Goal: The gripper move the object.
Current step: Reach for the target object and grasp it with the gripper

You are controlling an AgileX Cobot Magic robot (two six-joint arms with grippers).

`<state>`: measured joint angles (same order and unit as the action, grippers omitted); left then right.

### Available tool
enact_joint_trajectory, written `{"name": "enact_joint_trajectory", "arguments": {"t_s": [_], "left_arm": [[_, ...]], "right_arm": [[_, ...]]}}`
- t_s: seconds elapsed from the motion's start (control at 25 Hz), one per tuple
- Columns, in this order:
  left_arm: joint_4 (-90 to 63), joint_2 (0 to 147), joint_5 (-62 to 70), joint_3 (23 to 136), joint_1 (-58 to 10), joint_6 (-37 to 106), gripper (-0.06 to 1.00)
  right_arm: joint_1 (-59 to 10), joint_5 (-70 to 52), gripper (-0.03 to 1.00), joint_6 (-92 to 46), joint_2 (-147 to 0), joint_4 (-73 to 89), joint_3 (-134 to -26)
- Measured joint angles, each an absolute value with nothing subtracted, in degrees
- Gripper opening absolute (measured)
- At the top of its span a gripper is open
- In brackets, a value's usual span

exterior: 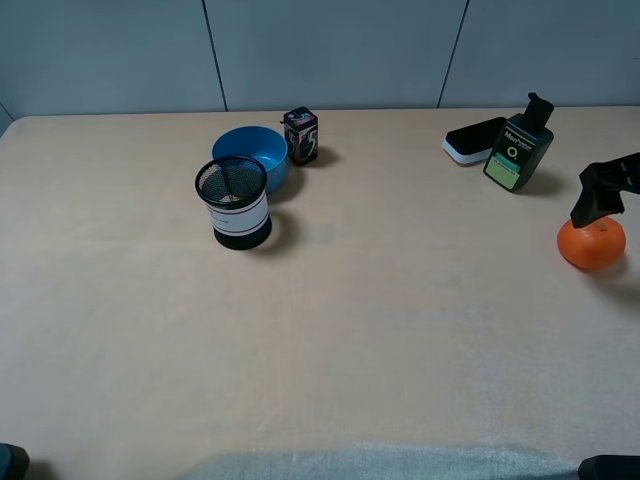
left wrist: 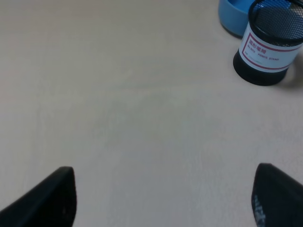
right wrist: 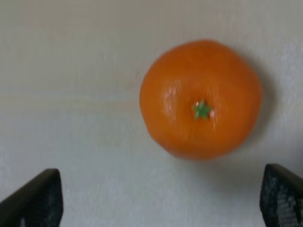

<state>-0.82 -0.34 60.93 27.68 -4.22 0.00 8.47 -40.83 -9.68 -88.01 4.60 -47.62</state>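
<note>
The mandarin is a small orange fruit with a green stem spot, lying on the beige table near its right edge. My right gripper hovers just above it and slightly behind it. In the right wrist view the mandarin lies ahead of the gripper, whose two black fingers stand wide apart, open and empty. My left gripper is open and empty over bare table at the near left; only a dark corner of it shows in the exterior high view.
A blue bowl and a black mesh pen cup stand at the back left, with a small dark box behind them. A dark green bottle and a black-and-white eraser stand at the back right, near the mandarin.
</note>
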Motion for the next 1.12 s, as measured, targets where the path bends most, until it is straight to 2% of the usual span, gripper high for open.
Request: {"name": "enact_joint_trajectory", "arguments": {"t_s": [1.12], "left_arm": [[-0.82, -0.34, 60.93, 27.68, -4.22, 0.00, 0.75]], "right_arm": [[8.54, -38.08, 0.63, -8.97, -102.31, 1.06, -53.43]]}}
